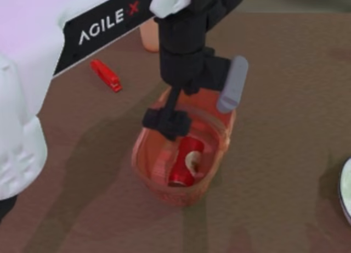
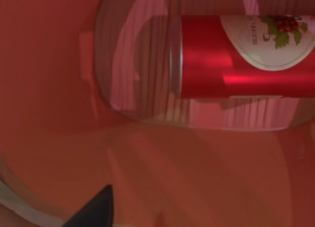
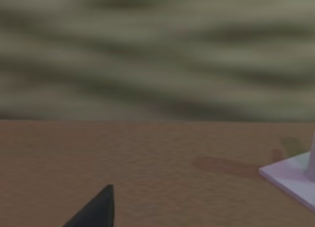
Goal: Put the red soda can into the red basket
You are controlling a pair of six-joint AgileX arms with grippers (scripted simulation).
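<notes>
Where ribbed red basket point(image 1: 143, 164) curves, cylindrical red soda can point(image 1: 185, 164) lies.

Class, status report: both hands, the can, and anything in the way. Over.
Left hand over the red basket, empty. Red soda can on its side inside the basket, clear of the fingers. Right hand not in the top view. Nothing in the way.

Red soda can point(image 1: 184, 166) on side — inside red basket point(image 1: 143, 166).

Simulated lab: brown table point(image 1: 285, 154).
</notes>
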